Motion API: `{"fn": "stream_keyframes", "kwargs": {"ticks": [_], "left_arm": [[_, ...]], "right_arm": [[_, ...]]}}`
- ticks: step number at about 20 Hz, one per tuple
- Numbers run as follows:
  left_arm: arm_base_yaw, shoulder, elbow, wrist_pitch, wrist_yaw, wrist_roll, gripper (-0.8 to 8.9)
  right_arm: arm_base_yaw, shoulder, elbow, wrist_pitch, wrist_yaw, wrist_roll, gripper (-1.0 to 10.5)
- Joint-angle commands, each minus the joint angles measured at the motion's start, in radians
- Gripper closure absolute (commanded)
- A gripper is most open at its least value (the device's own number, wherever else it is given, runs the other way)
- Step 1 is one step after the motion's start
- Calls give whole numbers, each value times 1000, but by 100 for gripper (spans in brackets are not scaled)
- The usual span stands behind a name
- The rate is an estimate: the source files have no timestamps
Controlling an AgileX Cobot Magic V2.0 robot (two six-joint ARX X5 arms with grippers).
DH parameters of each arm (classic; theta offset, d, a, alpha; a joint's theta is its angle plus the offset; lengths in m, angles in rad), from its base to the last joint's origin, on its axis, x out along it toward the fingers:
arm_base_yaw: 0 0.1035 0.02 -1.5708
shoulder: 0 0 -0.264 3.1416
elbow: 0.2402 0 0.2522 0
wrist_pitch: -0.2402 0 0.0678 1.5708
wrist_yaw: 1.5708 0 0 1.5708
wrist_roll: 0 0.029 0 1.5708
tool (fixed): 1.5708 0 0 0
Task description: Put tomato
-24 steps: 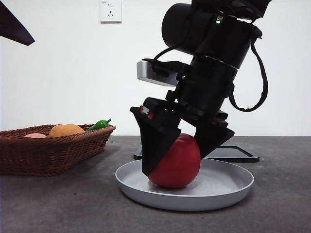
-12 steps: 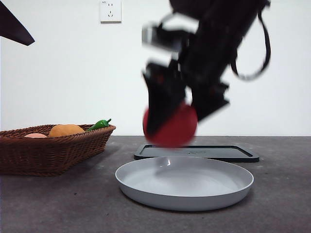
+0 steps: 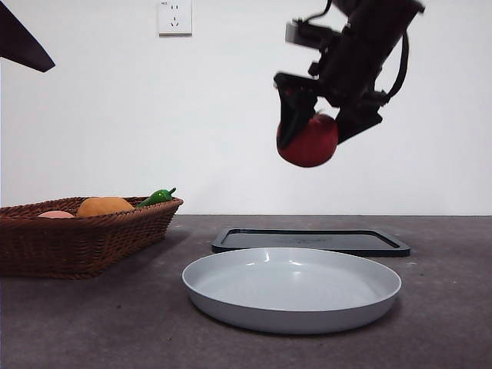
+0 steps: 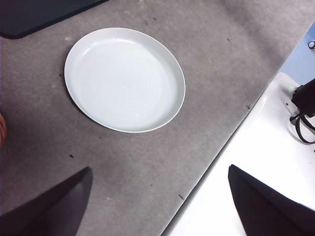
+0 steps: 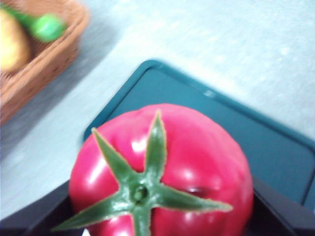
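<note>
**A:** What sits closest to the front camera?

**B:** A plate (image 3: 292, 290), round, shallow and pale grey, with a smooth glossy surface and a low raised rim. It rests on a table (image 3: 446, 323) covered in dark grey, matte, slightly rough material. The left wrist view shows the plate (image 4: 125, 78) from above, with faint concentric rings in its base.

**A:** And beyond the plate?

**B:** To the left stands a basket (image 3: 81, 234) of brown woven wicker with slanted sides. Above its rim show a round orange fruit (image 3: 104, 205), a paler rounded item beside it, and a small glossy green chili (image 3: 157, 197). Behind the plate lies a flat black tray (image 3: 310, 241), rectangular with rounded corners and a thin raised edge. Farthest back is a plain white wall with a white socket (image 3: 174, 16) high up.

**A:** Where is the tomato?

**B:** The tomato (image 3: 308, 141) hangs in the air, high over the tray and the plate's far edge, touching neither. It is round, glossy and bright red. The right wrist view shows the tomato (image 5: 162, 172) close up, with a dark green star-shaped stem on top and the tray beneath it.

**A:** What holds it?

**B:** The right gripper (image 3: 317, 127), its two black jaws pressed against opposite sides of the tomato, spread to the fruit's width.

**A:** And the other arm?

**B:** The left gripper (image 4: 160, 204) waits above the table's near edge, jaws spread wide, holding and touching nothing.
</note>
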Motion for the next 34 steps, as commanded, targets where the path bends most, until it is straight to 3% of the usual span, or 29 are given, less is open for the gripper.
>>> {"fn": "stream_keyframes", "kwargs": {"ticks": [1, 9, 18, 25, 30, 34], "left_arm": [[-5, 6, 23, 5, 4, -5, 377], [-5, 6, 23, 5, 4, -5, 377], [-5, 6, 23, 5, 4, -5, 377], [-5, 6, 23, 5, 4, -5, 377], [-5, 6, 23, 4, 4, -5, 377], [-5, 6, 23, 4, 4, -5, 377]], "right_arm": [[-16, 99, 75, 13, -6, 2, 783], [-61, 340, 191, 69, -26, -4, 783], [-72, 415, 191, 93, -26, -19, 771], [-70, 406, 192, 84, -53, -11, 425], [-71, 342, 197, 24, -53, -12, 405], [-71, 200, 197, -129, -65, -24, 406]]}}
